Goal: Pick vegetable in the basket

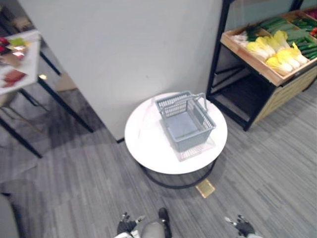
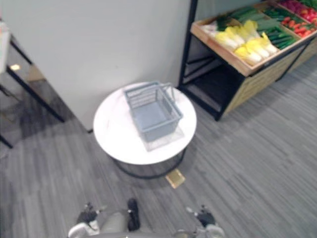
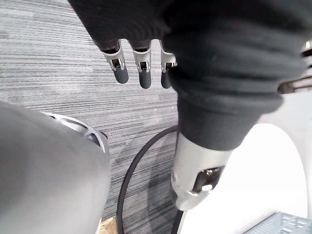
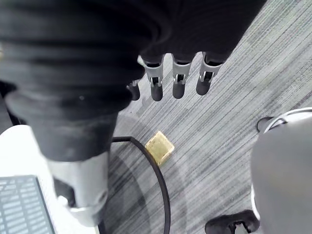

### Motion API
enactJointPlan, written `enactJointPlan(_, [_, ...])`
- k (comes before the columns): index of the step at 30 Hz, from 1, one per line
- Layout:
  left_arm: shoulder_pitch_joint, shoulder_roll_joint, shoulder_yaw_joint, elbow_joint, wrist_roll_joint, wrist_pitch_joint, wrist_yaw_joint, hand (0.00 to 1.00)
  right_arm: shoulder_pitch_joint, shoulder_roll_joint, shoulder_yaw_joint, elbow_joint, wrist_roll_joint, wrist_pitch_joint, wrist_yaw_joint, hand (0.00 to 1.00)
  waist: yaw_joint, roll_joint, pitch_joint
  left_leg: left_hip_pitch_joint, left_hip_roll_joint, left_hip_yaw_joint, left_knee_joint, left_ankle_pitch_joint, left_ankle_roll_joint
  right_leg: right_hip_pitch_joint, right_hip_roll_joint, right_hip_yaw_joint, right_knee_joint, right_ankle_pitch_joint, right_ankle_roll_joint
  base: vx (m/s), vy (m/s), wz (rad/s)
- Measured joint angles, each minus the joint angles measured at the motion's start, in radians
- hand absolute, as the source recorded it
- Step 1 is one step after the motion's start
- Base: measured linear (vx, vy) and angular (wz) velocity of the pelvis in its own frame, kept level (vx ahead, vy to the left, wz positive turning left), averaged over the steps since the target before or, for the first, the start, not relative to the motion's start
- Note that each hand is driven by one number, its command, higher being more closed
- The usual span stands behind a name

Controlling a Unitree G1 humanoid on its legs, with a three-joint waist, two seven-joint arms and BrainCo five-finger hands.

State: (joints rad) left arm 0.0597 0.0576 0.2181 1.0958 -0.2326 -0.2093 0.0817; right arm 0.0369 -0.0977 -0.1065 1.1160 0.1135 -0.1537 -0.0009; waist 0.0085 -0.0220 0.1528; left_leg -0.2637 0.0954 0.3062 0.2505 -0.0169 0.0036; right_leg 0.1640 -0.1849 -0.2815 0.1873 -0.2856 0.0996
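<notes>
On the table (image 1: 143,146), the basket (image 1: 185,124) sits empty; left hand (image 1: 127,225) and right hand (image 1: 244,227) hang near, fingers (image 3: 120,73) straight, holding nothing. Best approach the far-right vegetables (image 1: 282,54) squarely before reaching.

The right hand (image 4: 179,73) hangs with straight fingers above the grey floor (image 4: 234,112). A yellowish block (image 4: 159,147) lies near the white table (image 4: 19,151) bearing a grey basket (image 4: 22,204).

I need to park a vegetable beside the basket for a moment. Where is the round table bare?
The widest bare patch of the white table lies left of the grey basket, out to the left rim; a narrower strip runs along the near rim. The basket takes the right and far part. The shelf crate at far right is packed with vegetables.
</notes>
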Motion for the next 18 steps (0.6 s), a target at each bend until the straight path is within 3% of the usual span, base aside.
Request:
enactJointPlan(2, [-0.01, 0.025, -0.011, 0.014, 0.0, 0.002, 0.001, 0.0, -0.001, 0.02, 0.008, 0.001, -0.006, 0.0, 0.004, 0.0, -0.005, -0.026, -0.004, 0.016, -0.031, 0.012, 0.016, -0.024, 0.033, -0.022, -0.038, 0.043, 0.072, 0.031, 0.03, 0.46, 0.209, 0.05])
enactJointPlan(3, [-0.013, 0.024, -0.017, 0.029, 0.001, 0.006, 0.003, 0.0, -0.003, 0.021, 0.008, -0.001, -0.025, 0.001, 0.007, 0.0, -0.004, -0.025, -0.004, 0.069, -0.045, 0.026, 0.0, -0.051, 0.046, -0.083, -0.066, 0.089, 0.252, 0.069, 0.036, 0.45, 0.223, -0.01])
enactJointPlan(4, [-0.013, 0.024, -0.017, 0.034, 0.001, 0.009, 0.004, 0.0, -0.008, 0.022, 0.01, 0.0, -0.028, 0.001, 0.007, 0.0, -0.003, -0.023, -0.003, 0.099, -0.046, 0.034, -0.015, -0.059, 0.048, -0.116, -0.073, 0.113, 0.337, 0.105, 0.038, 0.45, 0.218, -0.12])
enactJointPlan(5, [-0.013, 0.025, -0.019, 0.039, 0.002, 0.011, 0.004, 0.0, -0.014, 0.022, 0.02, -0.001, -0.03, 0.001, 0.007, 0.0, -0.006, -0.02, -0.001, 0.13, -0.045, 0.037, -0.032, -0.066, 0.048, -0.147, -0.082, 0.13, 0.424, 0.155, 0.073, 0.42, 0.179, -0.18])
enactJointPlan(6, [-0.012, 0.034, -0.039, 0.051, 0.006, 0.018, 0.012, 0.0, -0.023, 0.027, 0.047, -0.007, -0.03, -0.001, 0.008, 0.0, -0.007, -0.008, 0.007, 0.212, -0.043, 0.039, -0.069, -0.079, 0.049, -0.219, -0.098, 0.15, 0.633, 0.216, 0.111, 0.4, 0.153, -0.12])
enactJointPlan(7, [-0.011, 0.038, -0.049, 0.056, 0.009, 0.02, 0.014, 0.0, -0.025, 0.029, 0.049, -0.013, -0.03, -0.001, 0.008, 0.0, -0.008, -0.009, 0.008, 0.246, -0.044, 0.037, -0.088, -0.08, 0.048, -0.238, -0.107, 0.141, 0.695, 0.206, 0.096, 0.45, 0.137, -0.01])
enactJointPlan(8, [-0.004, 0.042, -0.063, 0.054, 0.01, 0.022, 0.021, 0.0, -0.026, 0.024, 0.076, -0.024, -0.03, -0.002, 0.008, 0.0, -0.01, -0.007, 0.009, 0.31, -0.043, 0.036, -0.122, -0.079, 0.048, -0.264, -0.127, 0.09, 0.768, 0.178, 0.049, 0.32, 0.045, 0.11])
enactJointPlan(9, [0.004, 0.042, -0.064, 0.05, 0.009, 0.022, 0.024, 0.0, -0.027, 0.02, 0.102, -0.039, -0.031, -0.002, 0.008, 0.0, -0.01, -0.006, 0.01, 0.351, -0.038, 0.037, -0.143, -0.079, 0.047, -0.281, -0.147, 0.031, 0.767, 0.149, 0.003, 0.3, 0.016, 0.12])
enactJointPlan(12, [0.009, 0.04, -0.063, 0.047, 0.008, 0.022, 0.029, 0.0, -0.04, 0.02, 0.125, -0.055, -0.035, -0.008, 0.01, 0.0, -0.01, -0.003, 0.011, 0.375, -0.02, 0.032, -0.146, -0.08, 0.042, -0.319, -0.177, -0.051, 0.621, 0.121, -0.016, 0.21, -0.091, 0.22])
enactJointPlan(14, [0.009, 0.035, -0.062, 0.045, 0.006, 0.018, 0.031, 0.0, -0.044, 0.018, 0.125, -0.061, -0.035, -0.012, 0.011, 0.0, -0.009, 0.004, 0.015, 0.371, 0.004, 0.004, -0.145, -0.091, 0.002, -0.335, -0.174, -0.048, 0.398, 0.128, -0.007, 0.23, -0.29, 0.36])
enactJointPlan(15, [0.014, 0.038, -0.061, 0.044, 0.001, 0.014, 0.032, 0.0, -0.044, 0.021, 0.126, -0.06, -0.036, -0.011, 0.011, 0.0, -0.004, -0.001, 0.015, 0.368, 0.028, -0.016, -0.146, -0.105, -0.055, -0.334, -0.165, 0.014, 0.193, 0.159, 0.029, 0.2, -0.372, 0.26])
enactJointPlan(18, [0.023, 0.056, -0.062, 0.045, 0.001, 0.011, 0.032, 0.0, -0.038, 0.022, 0.149, -0.058, -0.037, -0.01, 0.012, 0.0, -0.002, -0.027, 0.004, 0.368, 0.049, -0.042, -0.15, -0.114, -0.125, -0.332, -0.16, 0.123, 0.063, 0.203, 0.046, 0.14, -0.405, 0.19])
